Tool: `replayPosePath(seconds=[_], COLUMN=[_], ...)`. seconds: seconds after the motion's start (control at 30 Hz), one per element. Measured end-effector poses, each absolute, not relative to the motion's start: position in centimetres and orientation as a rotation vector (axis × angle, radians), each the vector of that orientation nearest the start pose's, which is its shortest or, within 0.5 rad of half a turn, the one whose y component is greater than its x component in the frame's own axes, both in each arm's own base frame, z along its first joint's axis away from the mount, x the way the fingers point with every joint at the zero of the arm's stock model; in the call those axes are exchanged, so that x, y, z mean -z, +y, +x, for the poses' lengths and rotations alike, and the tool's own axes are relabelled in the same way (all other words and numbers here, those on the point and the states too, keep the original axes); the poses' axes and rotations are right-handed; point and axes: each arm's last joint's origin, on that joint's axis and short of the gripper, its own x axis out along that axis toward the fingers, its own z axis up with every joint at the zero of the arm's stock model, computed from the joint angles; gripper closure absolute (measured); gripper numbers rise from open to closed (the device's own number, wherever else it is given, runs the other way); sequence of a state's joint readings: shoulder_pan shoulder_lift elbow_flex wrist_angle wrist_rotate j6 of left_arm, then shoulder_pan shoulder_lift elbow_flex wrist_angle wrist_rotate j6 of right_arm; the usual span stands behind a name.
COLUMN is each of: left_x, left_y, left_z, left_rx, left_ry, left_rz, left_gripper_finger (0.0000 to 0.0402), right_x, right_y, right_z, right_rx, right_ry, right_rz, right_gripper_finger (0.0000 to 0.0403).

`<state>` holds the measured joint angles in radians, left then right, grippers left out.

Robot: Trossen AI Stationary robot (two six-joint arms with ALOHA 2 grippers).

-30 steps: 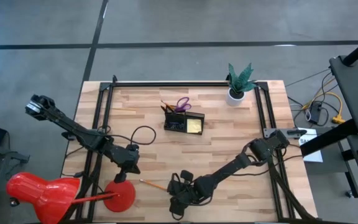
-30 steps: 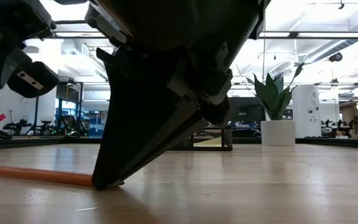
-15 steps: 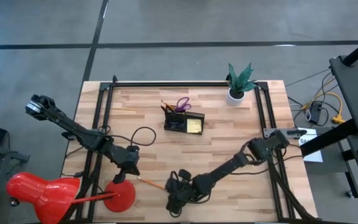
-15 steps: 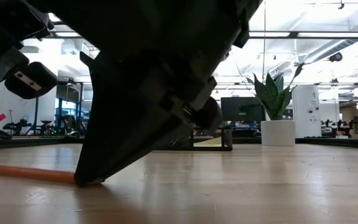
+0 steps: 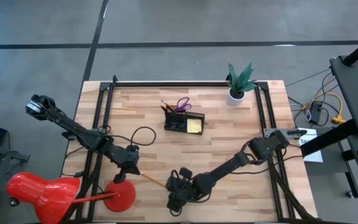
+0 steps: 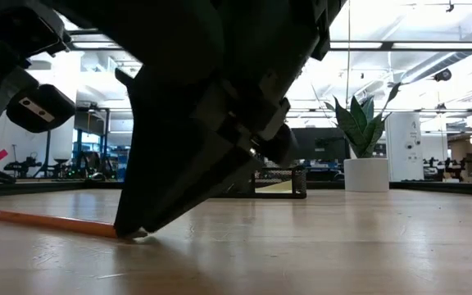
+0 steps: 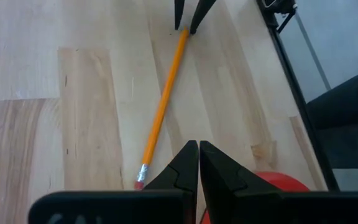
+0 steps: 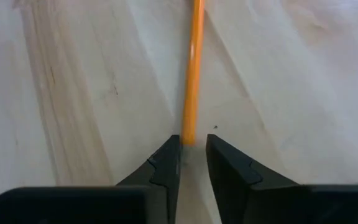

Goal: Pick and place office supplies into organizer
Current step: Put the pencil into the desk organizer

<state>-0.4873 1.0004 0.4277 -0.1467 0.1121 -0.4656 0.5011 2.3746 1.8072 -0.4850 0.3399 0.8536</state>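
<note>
The right tool (image 8: 192, 163), fingers slightly parted, straddles the pencil (image 8: 193, 68) tip low on the counter (image 8: 73, 93) to pinch it, while the left tool (image 7: 198, 163) waits closed nearby.

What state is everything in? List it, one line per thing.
Pencil: lying flat on the table, one end inside the right gripper.
Right gripper: open, low, astride that end.
Left gripper: shut, empty, by the pencil's eraser end.
Organizer: upright, holding scissors and pad.

Red lamp (image 5: 42, 194) front-left, potted plant (image 5: 238, 82) at back.
</note>
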Motion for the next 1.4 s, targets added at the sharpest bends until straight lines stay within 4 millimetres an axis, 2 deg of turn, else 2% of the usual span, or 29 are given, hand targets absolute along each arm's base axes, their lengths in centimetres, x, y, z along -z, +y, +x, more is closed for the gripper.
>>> replayPosePath(seconds=[0.2,0.3,0.7,0.87,1.13,1.4], left_x=[-17.7,-17.7,-17.7,-17.6,-17.3,-17.2], left_y=[-9.0,-9.0,-9.0,-9.0,-8.9,-8.8], left_z=[16.4,16.4,16.4,16.4,16.2,16.3], left_rx=[0.375,0.375,0.373,0.37,0.365,0.348], left_ry=[0.836,0.834,0.833,0.835,0.847,0.843], left_rz=[-0.289,-0.289,-0.288,-0.287,-0.283,-0.278], left_gripper_finger=[0.0402,0.0402,0.0402,0.0402,0.0402,0.0402], right_x=[-13.7,-13.8,-13.4,-12.5,-12.3,-11.9], right_y=[22.7,22.7,22.9,23.0,23.0,22.4], right_z=[43.6,43.4,43.5,43.7,43.8,44.2], right_rx=[0.276,0.265,0.243,0.245,0.241,0.245], right_ry=[0.94,0.962,0.971,0.968,0.973,0.984], right_rz=[0.345,0.348,0.352,0.36,0.345,0.353], right_gripper_finger=[0.031,0.0307,0.0371,0.0372,0.0359,0.0393])
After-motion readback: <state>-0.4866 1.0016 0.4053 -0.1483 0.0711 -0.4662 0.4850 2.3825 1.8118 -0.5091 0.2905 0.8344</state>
